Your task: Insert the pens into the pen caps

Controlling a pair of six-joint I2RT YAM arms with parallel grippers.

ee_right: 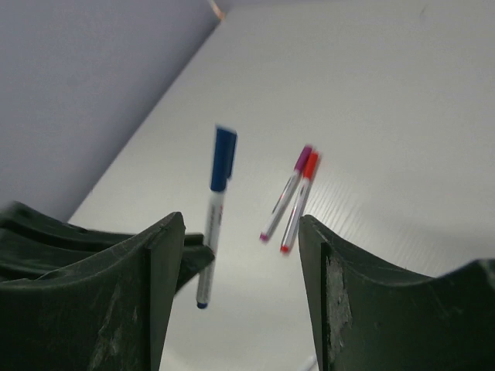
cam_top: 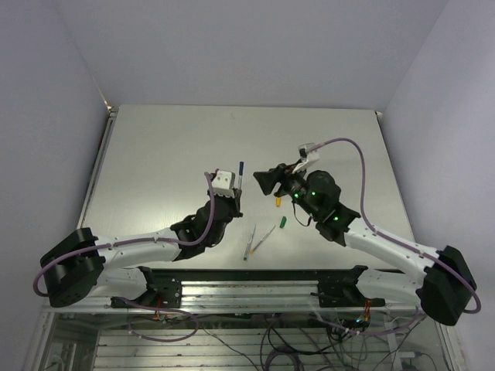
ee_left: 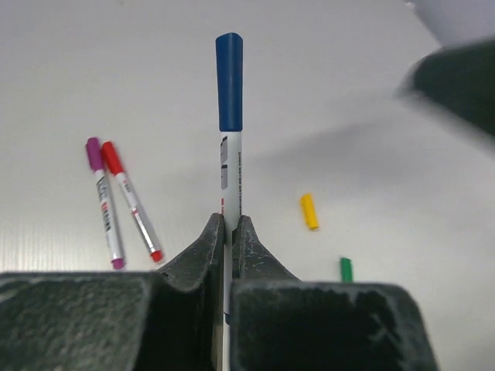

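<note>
Surface: the table (cam_top: 170, 154) is a matte, pale grey-white sheet; the left wrist view shows faint fine ribbing. Plain pale lavender walls (cam_top: 46, 93) close it in on the left, far and right sides. A metal rail (cam_top: 247, 287) runs along the near edge, with loose cables (cam_top: 232, 332) under it.

Left gripper (ee_left: 230, 232): closed tight on the lower barrel of the blue-capped pen (ee_left: 229, 139). In the top view it sits just left of the table's centre, and the pen's capped end points to 12 o'clock. The left wrist view shows the cap fully seated on the barrel.

Right gripper (ee_right: 240, 232): jaws wide apart, with nothing between them. It hangs above the table at about 3 o'clock of the blue-capped pen, near it but not touching.

Loose items, all lying flat on the table:
- yellow cap (ee_left: 309, 211), at about 4 o'clock of the held pen in the top view, under the right gripper's near side.
- green cap (ee_left: 346, 269), at 6 o'clock of the yellow cap, apart from it.
- purple-capped pen (ee_left: 104, 205) and red-capped pen (ee_left: 133, 201), beneath the left gripper. Their capped ends are close together and their other ends spread apart.
</note>
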